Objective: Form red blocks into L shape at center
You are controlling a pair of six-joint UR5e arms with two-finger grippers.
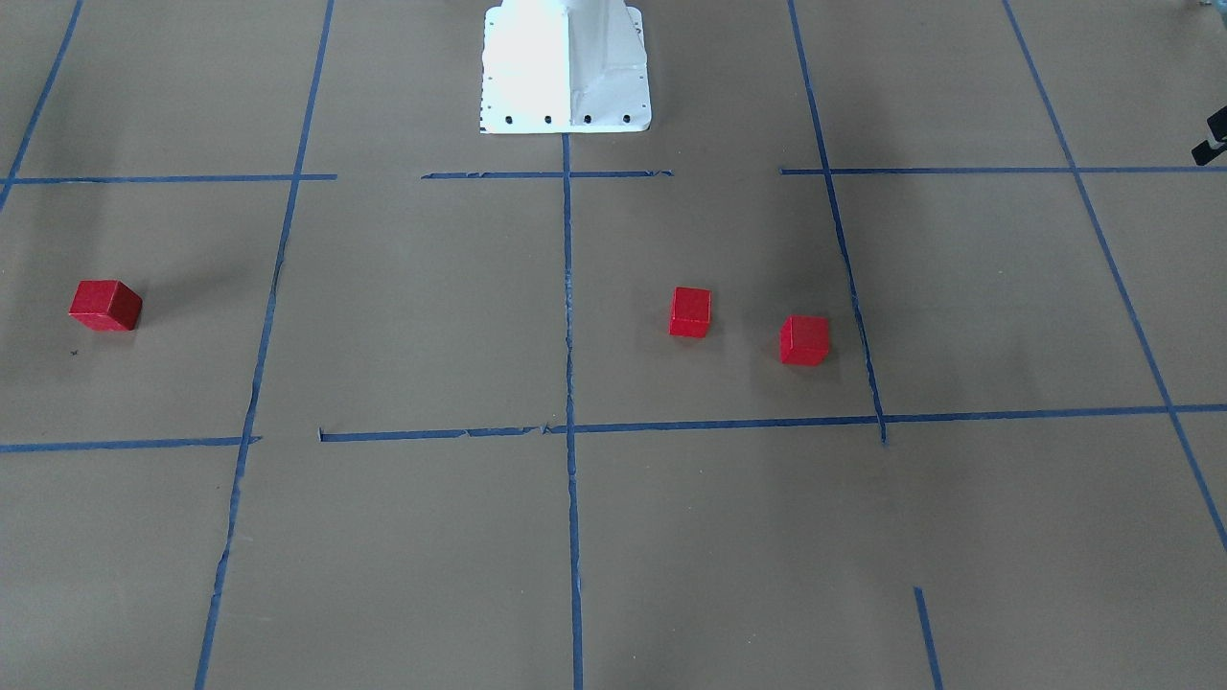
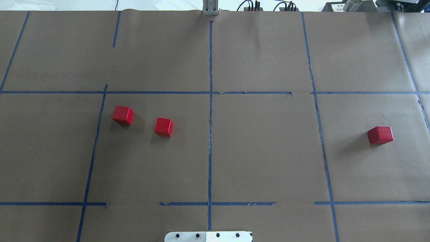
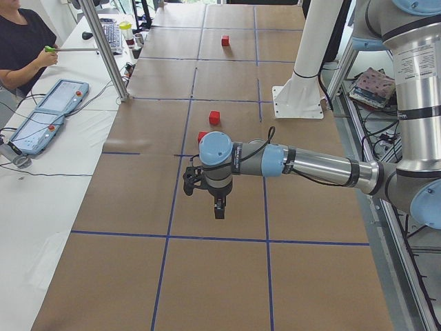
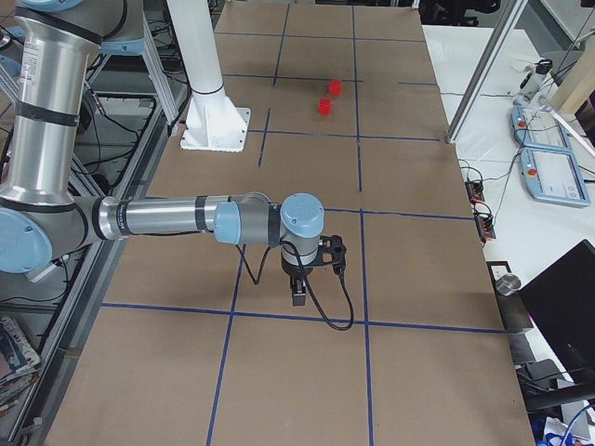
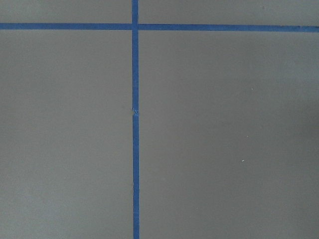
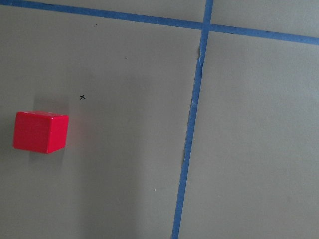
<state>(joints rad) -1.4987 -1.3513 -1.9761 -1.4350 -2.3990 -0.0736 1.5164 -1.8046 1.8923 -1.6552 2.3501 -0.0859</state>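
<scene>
Nearby, two red blocks (image 3: 214, 117) lie apart from left gripper (image 3: 219, 209)

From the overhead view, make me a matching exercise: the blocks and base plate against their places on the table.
1 lone block
2 paired blocks
3 base plate

A straddles the center line
B robot's left of that line
C robot's right of that line

Pairs: 1-C, 2-B, 3-A
</scene>
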